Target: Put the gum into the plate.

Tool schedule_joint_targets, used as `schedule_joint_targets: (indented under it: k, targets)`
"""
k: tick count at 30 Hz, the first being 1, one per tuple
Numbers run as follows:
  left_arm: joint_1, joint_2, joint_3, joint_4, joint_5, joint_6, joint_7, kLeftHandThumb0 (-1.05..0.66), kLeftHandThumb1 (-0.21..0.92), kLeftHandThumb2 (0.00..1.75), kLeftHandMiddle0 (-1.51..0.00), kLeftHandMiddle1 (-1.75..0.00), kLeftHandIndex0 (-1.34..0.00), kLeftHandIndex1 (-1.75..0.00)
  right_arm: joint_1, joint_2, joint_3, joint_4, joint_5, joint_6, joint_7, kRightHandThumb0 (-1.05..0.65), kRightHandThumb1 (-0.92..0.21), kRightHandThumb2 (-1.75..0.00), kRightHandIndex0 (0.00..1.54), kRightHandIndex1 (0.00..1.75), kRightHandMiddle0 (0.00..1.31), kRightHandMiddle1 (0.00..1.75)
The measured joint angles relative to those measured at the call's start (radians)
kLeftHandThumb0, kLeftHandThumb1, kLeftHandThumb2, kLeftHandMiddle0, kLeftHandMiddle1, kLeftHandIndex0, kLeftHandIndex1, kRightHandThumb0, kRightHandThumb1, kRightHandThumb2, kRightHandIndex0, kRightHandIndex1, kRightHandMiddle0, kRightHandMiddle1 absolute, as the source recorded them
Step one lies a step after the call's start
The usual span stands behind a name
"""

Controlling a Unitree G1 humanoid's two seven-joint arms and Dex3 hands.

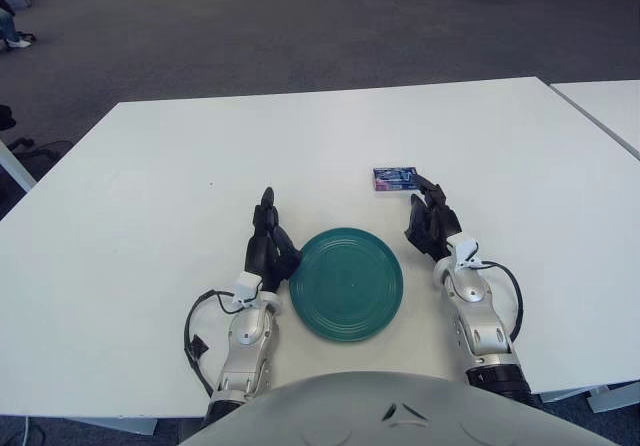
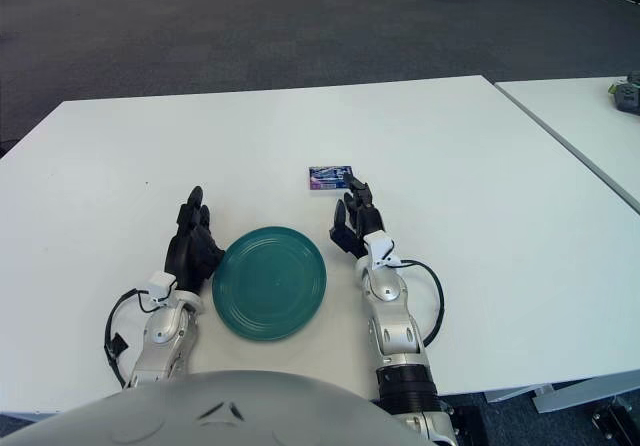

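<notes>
A small blue pack of gum lies flat on the white table, beyond and right of a round teal plate near the front edge. The plate holds nothing. My right hand rests on the table just right of the plate, its fingers relaxed and open, their tips at the gum's right edge. My left hand rests on the table at the plate's left rim, fingers open and holding nothing.
The white table stretches far and wide around the plate. A second white table stands at the right, with a narrow gap between. Grey carpet and office clutter lie beyond.
</notes>
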Motion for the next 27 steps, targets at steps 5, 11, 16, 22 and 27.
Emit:
schedule_joint_targets:
  k: [5,11,16,22,27]
  targets:
    - [-0.022,-0.001,-0.002,0.027,0.001,-0.020,0.006,-1.03,0.92,1.11,-0.01,0.00,0.00,-0.21,-0.087,-0.016,-0.011,0.022,-0.007,0.059,0.000,-0.77,-0.92,-0.91,0.21,0.02,0.00,0.50]
    - [-0.043,-0.003,-0.002,0.056,0.006,-0.047,0.018,-1.01,0.92,1.10,-0.02,-0.01,0.00,-0.24,-0.162,-0.085,0.060,0.046,-0.123,0.040,-0.008,-0.76,-0.92,-0.76,0.29,0.04,0.00,0.65]
    - [-0.060,-0.004,-0.007,0.082,0.019,-0.071,0.021,-1.01,0.92,1.09,-0.02,0.00,0.00,-0.23,-0.262,-0.149,0.136,0.122,-0.278,-0.053,-0.075,-0.74,-0.92,-0.68,0.32,0.04,0.00,0.74]
    - [-0.067,-0.005,-0.012,0.094,0.022,-0.085,0.023,-1.01,0.92,1.07,-0.01,0.00,0.00,-0.22,-0.397,-0.248,0.241,0.222,-0.482,-0.171,-0.161,-0.74,-0.92,-0.61,0.34,0.04,0.00,0.80]
    - [-0.068,-0.006,-0.010,0.099,0.022,-0.094,0.032,-1.02,0.92,1.05,-0.02,-0.01,0.00,-0.24,-0.482,-0.272,0.315,0.292,-0.582,-0.198,-0.175,-0.72,-0.92,-0.55,0.36,0.04,0.00,0.84]
